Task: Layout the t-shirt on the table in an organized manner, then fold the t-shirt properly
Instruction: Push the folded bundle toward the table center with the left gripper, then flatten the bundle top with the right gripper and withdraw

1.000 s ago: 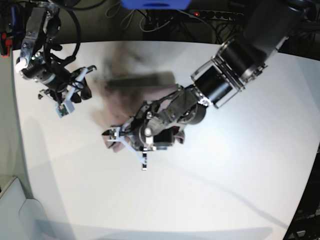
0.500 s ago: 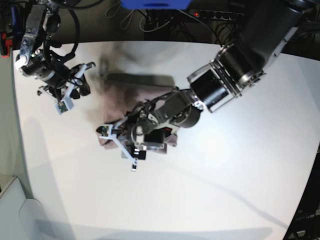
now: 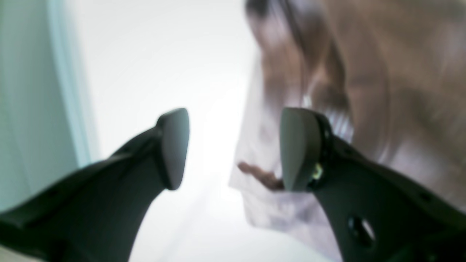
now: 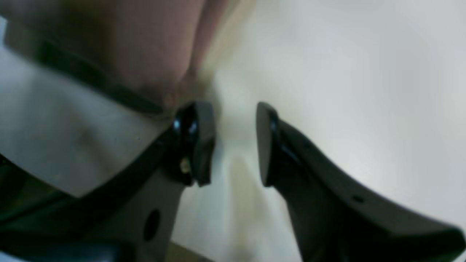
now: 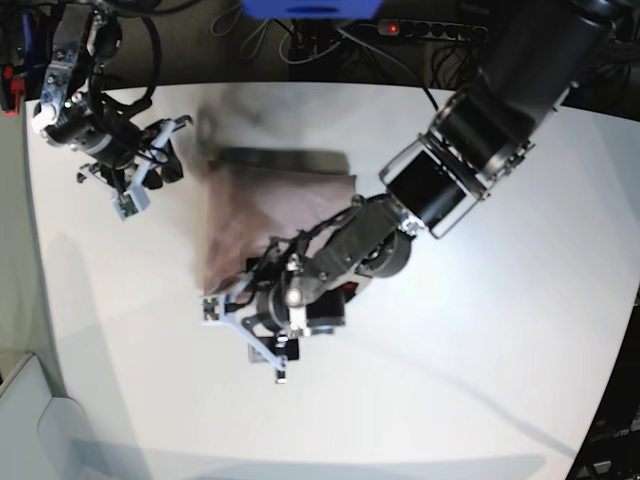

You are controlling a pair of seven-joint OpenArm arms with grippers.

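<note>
Left gripper (image 5: 243,335) has slid off the shirt (image 5: 270,205) toward the near side, jaws released and empty; shirt now lies folded just beyond it on the surface (image 5: 480,340), right gripper (image 5: 150,180) parted, left of it.

The t-shirt (image 5: 262,203) is soft, matt cloth with gentle creases, dull mauve-pink. The table (image 5: 470,340) under it looks smooth and white, with a faint sheen. The left gripper (image 3: 233,149) has dark, matt plastic-looking fingers (image 3: 171,145) with smooth grey pads.
</note>
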